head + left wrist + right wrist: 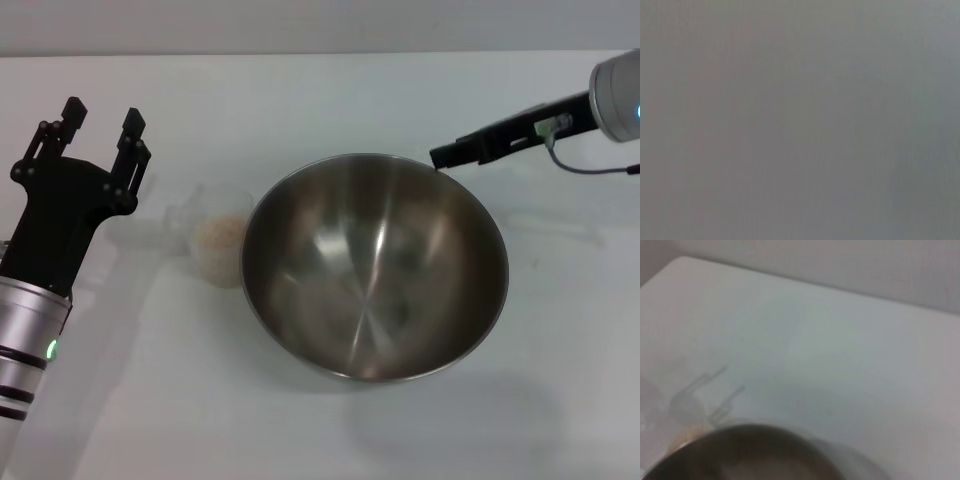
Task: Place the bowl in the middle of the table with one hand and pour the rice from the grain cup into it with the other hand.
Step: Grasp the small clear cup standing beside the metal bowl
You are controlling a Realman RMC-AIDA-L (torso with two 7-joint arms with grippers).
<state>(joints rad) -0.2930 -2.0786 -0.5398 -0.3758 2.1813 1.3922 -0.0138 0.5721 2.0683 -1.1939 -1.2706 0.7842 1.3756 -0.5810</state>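
Claws first: my left claw (100, 122), black and two-fingered on a silver-grey arm with black bands and a small green light, hovers well to the left of the large, shiny stainless-steel mixing bowl (375, 265), its two fingers spread wide and holding nothing. My right claw (445, 155) reaches in from the far right of the bowl, its black tip right at the bowl's far rim; I cannot tell whether its fingers are parted or closed, nor whether it truly grips the rim.

Just beside the bowl on its left, between the bowl and my left claw, stands the small clear plastic grain cup (212, 240). It is upright, and a pale heap of whitish-beige rice (220, 245) lies inside it. The cup sits very near the bowl's outer wall; whether they touch I cannot say.

The bowl itself rests upright on the plain white bench (330, 100), and I see only bare brushed steel inside it.

From my right wrist camera, the bowl's dark rim (750, 437) fills the near edge, with the white bench (840, 350) spreading beyond it and faint finger-shaped shadows on the bench beside the rim. My left wrist camera shows only a flat grey field in which nothing can be made out.
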